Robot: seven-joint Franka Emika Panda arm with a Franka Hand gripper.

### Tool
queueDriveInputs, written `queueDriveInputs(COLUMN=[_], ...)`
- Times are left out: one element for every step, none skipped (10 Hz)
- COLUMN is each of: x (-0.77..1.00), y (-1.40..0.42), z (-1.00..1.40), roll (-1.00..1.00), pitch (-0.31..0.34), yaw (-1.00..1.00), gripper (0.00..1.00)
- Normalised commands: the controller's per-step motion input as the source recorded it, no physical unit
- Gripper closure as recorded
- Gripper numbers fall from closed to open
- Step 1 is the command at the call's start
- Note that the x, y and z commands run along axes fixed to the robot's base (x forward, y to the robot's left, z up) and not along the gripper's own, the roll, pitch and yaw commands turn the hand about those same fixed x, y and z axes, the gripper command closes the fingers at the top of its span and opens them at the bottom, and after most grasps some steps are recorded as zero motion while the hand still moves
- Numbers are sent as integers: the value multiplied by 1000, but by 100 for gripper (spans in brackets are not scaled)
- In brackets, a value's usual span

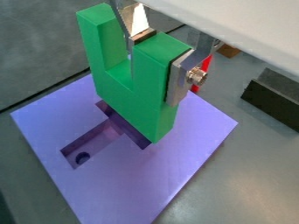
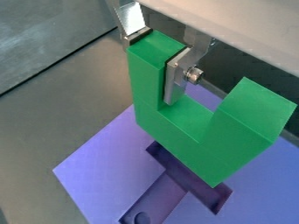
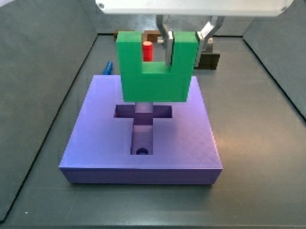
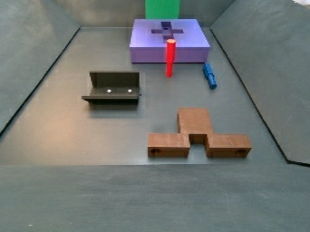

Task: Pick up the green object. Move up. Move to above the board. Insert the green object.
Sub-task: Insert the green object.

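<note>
My gripper (image 1: 158, 59) is shut on one prong of the green object (image 1: 122, 83), a bright green U-shaped piece held with its prongs up. It hangs over the cross-shaped recess (image 1: 111, 131) of the lavender-blue board (image 1: 176, 162). Both wrist views show the hold, with the gripper (image 2: 155, 59) on the green object (image 2: 198, 131) above the board (image 2: 100, 166). In a side view the green object (image 3: 153, 76) sits just above the recess (image 3: 141, 113) of the board (image 3: 102, 134), under the gripper (image 3: 184, 40). I cannot tell whether it touches the board. Its base also shows in a side view (image 4: 161, 9).
A thin red peg (image 4: 169, 56) stands at the board's (image 4: 194, 47) edge, with a blue peg (image 4: 209, 74) lying beside it. The dark fixture (image 4: 112, 88) and a brown blocky piece (image 4: 194, 136) are on the floor. A dark block (image 1: 274, 96) lies beyond the board.
</note>
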Motion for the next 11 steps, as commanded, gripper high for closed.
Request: queueDriveInputs(x=[-74, -66, -46, 0, 0, -3, -40, -91, -143, -149, -94], y=[274, 243, 49, 0, -83, -31, -71, -83, -77, -66, -6], z=[-171, -223, -214, -149, -146, -134, -49, -31, -114, -183, -186], roll=[0, -140, -220, -156, -100, -59, -19, -14, -17, -39, -73], pitch=[40, 83, 67, 17, 0, 0, 0, 0, 0, 0, 0], yaw=[-280, -249, -109, 0, 71, 77, 120, 143, 163, 134, 106], gripper=[100, 100, 100, 100, 100, 100, 100, 100, 100, 100, 100])
